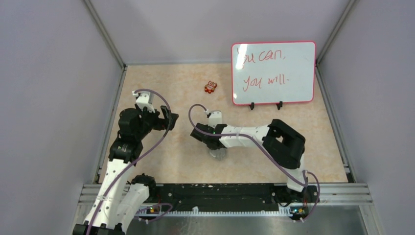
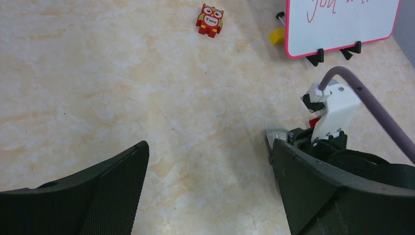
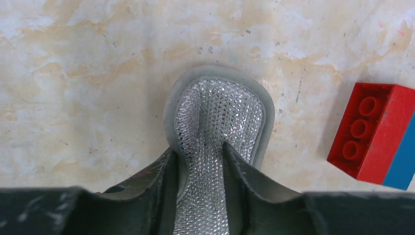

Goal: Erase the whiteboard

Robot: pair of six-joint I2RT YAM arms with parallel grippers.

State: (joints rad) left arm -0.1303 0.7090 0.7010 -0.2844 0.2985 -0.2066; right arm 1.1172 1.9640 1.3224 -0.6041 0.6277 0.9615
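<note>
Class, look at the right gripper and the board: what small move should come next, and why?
Probably lift the silver mesh pad off the table and start toward the whiteboard. The right gripper has its fingers pinched on the pad, which lies flat on the table, and the red writing on the board is unerased.

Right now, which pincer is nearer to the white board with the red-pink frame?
Right. The right pincer, shut on a grey-rimmed silver mesh pad, is low before the left edge of the glossy white board with red-pink frame; the open left pincer is farther to the left.
</note>
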